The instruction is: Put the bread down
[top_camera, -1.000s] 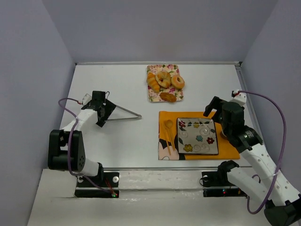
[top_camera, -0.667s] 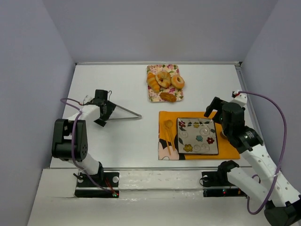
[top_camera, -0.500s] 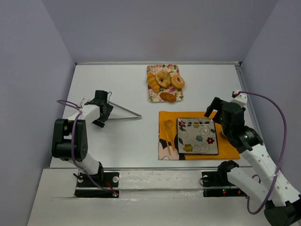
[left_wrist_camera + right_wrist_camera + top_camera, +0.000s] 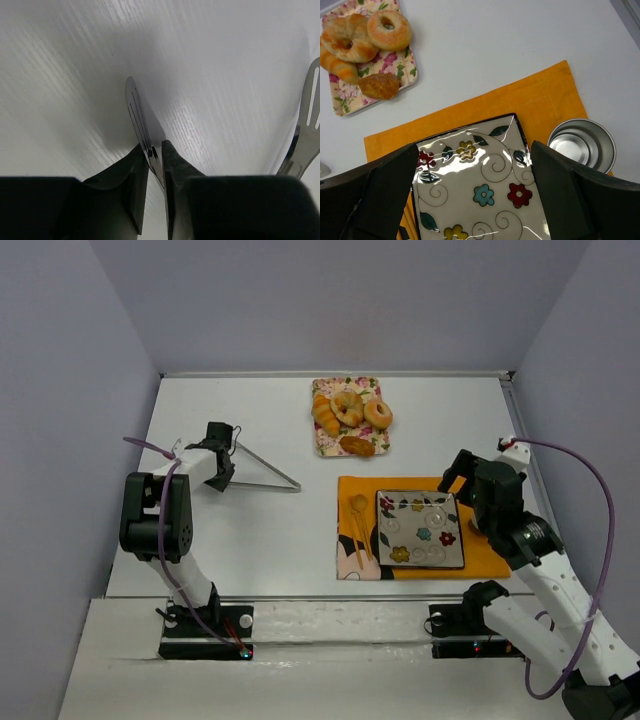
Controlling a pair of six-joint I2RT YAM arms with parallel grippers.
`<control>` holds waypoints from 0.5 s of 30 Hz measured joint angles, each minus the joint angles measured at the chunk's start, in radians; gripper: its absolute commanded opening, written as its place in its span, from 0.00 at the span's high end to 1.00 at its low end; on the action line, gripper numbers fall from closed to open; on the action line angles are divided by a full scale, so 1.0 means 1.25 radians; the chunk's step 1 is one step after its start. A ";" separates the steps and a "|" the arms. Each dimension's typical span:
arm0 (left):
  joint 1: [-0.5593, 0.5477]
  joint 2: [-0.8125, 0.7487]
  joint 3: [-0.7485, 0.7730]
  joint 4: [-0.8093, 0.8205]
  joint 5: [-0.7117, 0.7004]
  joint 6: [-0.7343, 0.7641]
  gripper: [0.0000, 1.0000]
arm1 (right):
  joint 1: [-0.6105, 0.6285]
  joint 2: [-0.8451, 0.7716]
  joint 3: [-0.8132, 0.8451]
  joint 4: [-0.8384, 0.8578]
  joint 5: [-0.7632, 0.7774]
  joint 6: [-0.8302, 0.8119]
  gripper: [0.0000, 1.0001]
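Observation:
The bread (image 4: 378, 414), a smooth golden ring, lies on the floral tray (image 4: 325, 445) at the back of the table; the right wrist view shows the bread (image 4: 389, 29) too. My left gripper (image 4: 220, 452) is far from it at the left, shut on one thin arm of the metal tongs (image 4: 270, 472). The left wrist view shows that tong arm (image 4: 137, 112) pinched between my left gripper (image 4: 156, 147) fingers, with the other arm (image 4: 307, 120) free at the right. My right gripper (image 4: 475, 150) hangs open over the flowered plate (image 4: 480, 185), holding nothing.
A paler lumpy ring pastry (image 4: 347, 405), a croissant (image 4: 323, 418) and a small brown pastry (image 4: 357, 446) share the tray. The plate (image 4: 420, 528) sits on an orange placemat (image 4: 485, 562) beside a wooden spoon (image 4: 358, 515). A metal bowl (image 4: 582, 145) stands right of the plate.
My left gripper has swung toward the back, reached the open end of the tongs and closed on one arm. The tongs turned slightly. The right arm shifted a little to the right.

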 measured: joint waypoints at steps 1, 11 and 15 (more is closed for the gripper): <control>0.000 0.000 0.000 0.000 -0.002 -0.001 0.87 | 0.000 -0.008 0.000 -0.003 0.000 0.002 0.00; -0.012 -0.010 0.001 -0.040 -0.040 0.017 0.95 | 0.000 -0.032 0.001 -0.023 -0.010 -0.002 0.00; -0.031 -0.050 0.001 -0.063 -0.044 0.073 0.94 | 0.000 -0.002 0.021 -0.024 -0.078 -0.045 0.00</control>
